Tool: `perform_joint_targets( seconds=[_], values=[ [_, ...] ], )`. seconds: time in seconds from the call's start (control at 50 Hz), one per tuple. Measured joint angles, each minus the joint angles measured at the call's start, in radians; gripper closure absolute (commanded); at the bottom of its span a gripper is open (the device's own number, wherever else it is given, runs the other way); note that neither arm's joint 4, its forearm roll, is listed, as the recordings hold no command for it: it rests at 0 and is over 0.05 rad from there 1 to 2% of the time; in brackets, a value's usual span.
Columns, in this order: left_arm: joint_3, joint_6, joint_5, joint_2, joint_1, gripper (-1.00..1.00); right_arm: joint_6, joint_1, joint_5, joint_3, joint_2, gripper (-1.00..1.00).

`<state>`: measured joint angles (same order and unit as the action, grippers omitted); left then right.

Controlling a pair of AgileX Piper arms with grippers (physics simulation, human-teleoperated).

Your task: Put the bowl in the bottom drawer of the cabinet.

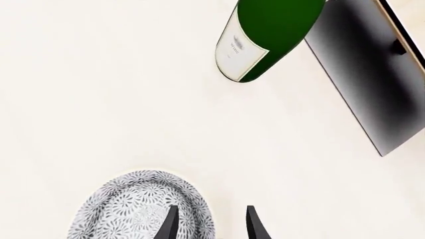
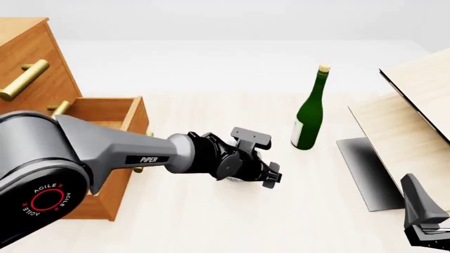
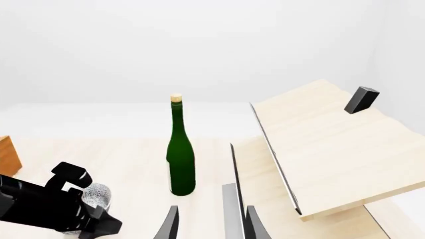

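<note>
i have the left gripper [image 1: 211, 225] down over the small white bowl with grey speckles [image 1: 136, 206], which sits on the pale wooden table [image 1: 99, 99] a little way out from the orange-brown wooden cabinet with brass bar handles [image 2: 28, 63]. in the left wrist view the 2 fingers stand apart, 1 over the inside of the bowl near its rim and the other outside it, so the claw is released and straddling the wall, gripping nothing yet. from the front the bowl is almost wholly hidden behind the wrist.

the bottom drawer [image 2: 116, 113] is pulled out and looks ready to take it.

my worries from here: a rim pinch on a deep round bowl is thin, and if i close off-centre the bowl could tip or skid away across the table. i judge the lift must clear the drawer's front wall; too low and the bowl knocks it. the green wine bottle with a white label [image 2: 309, 113] stands upright, well apart on the far side, so a wide swing that way could topple it.

the right gripper [image 3: 211, 224] waits near the pale slanted boards [image 3: 332, 144], its fingers spread and empty.
</note>
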<state>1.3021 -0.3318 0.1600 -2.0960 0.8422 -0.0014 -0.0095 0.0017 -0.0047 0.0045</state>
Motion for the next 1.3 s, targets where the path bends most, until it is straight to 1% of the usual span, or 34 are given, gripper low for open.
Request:
perform_joint_targets(
  seconds=[0.48,0.5,0.66,0.84,1.02,1.3],
  values=[
    [-0.019,-0.024,-0.026,0.006,0.003,-1.0,0.0,0.0,0.0,0.0,0.0,-1.0],
    [-0.019,-0.024,-0.026,0.006,0.003,1.0,0.0,0.0,0.0,0.0,0.0,-1.0],
    [-0.024,-0.031,-0.026,0.017,0.002,1.0,0.0,0.0,0.0,0.0,0.0,-1.0],
    [-0.02,-0.023,-0.032,0.03,-0.001,1.0,0.0,0.0,0.0,0.0,0.0,-1.0],
    [-0.021,0.005,-0.036,0.05,-0.019,1.0,0.0,0.0,0.0,0.0,0.0,-1.0],
    [-0.014,0.054,-0.008,0.107,-0.066,1.0,0.0,0.0,0.0,0.0,0.0,-1.0]
  ],
)
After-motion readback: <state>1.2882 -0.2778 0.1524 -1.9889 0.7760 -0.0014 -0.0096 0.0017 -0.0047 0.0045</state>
